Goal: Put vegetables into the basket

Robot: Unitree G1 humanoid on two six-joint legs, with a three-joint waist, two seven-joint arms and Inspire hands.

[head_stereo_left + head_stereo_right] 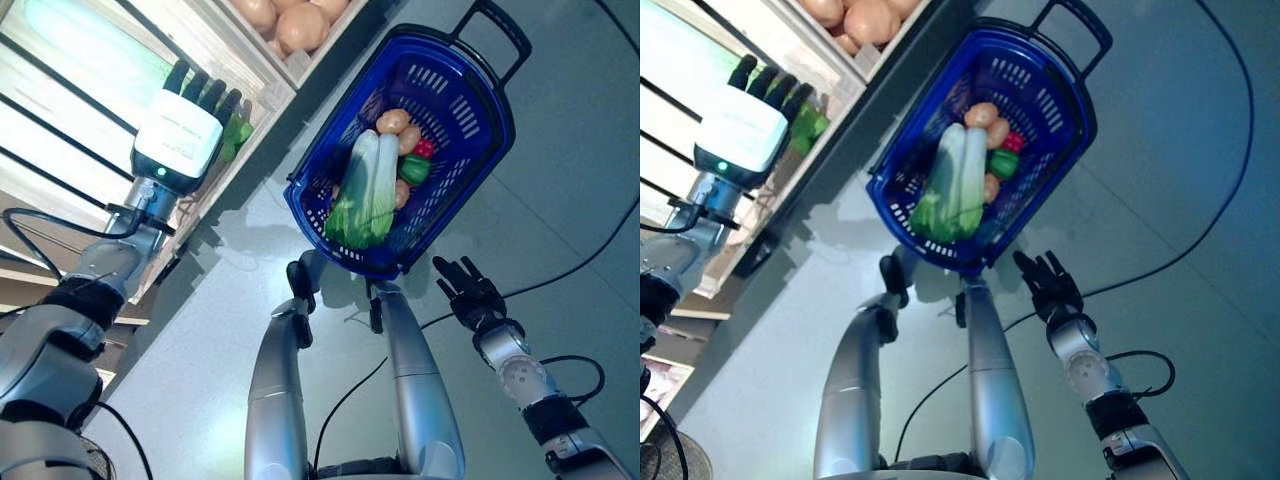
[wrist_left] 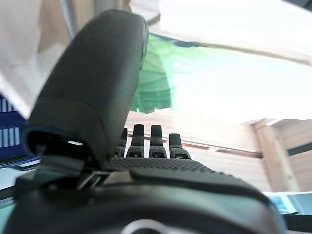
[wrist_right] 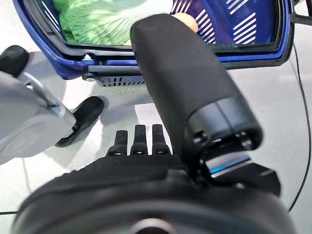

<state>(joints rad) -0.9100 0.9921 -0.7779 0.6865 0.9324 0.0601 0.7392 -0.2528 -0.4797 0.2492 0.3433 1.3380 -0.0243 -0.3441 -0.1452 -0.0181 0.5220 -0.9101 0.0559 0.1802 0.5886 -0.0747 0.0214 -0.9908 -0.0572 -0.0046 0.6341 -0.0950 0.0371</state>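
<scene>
A wooden shelf unit (image 1: 250, 75) is standing at the robot's left, holding potatoes (image 1: 300, 25) in a bin. A blue basket (image 1: 470, 120) is sitting on the floor ahead, carrying two long pale-green cabbages (image 1: 365, 190), potatoes and small red and green peppers (image 1: 415, 165). The left hand (image 1: 185, 125) is reaching to the shelf, fingers straight and released, just beside a green vegetable (image 1: 237, 135) (not grasping it). The right hand (image 1: 470, 290) is hovering near the basket's rim, open and empty.
</scene>
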